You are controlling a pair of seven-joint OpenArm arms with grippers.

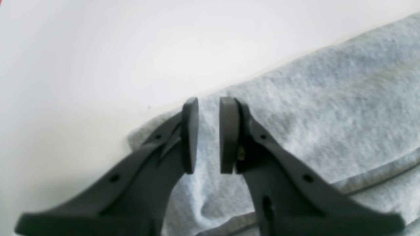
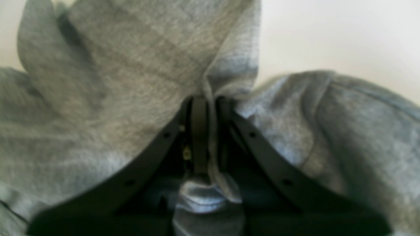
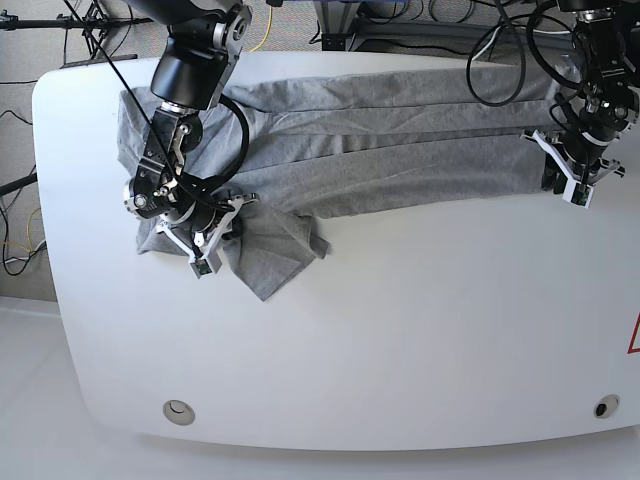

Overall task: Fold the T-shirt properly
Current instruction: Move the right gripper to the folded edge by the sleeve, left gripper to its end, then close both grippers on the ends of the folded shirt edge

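From my remote seat, the T-shirt (image 3: 400,150) lay stretched across the far side of the white bench (image 3: 400,340). My right claw (image 2: 208,131) was pinched tight on a bunched fold near the sleeve end. The left claw (image 1: 209,134) sat at the opposite edge, pads (image 1: 190,134) a narrow gap apart with grey cloth showing between them.

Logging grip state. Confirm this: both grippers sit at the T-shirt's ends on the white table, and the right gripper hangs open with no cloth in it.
Wrong on the grip: the right gripper pinches a fold of the T-shirt, as the right wrist view shows. The rest stands.
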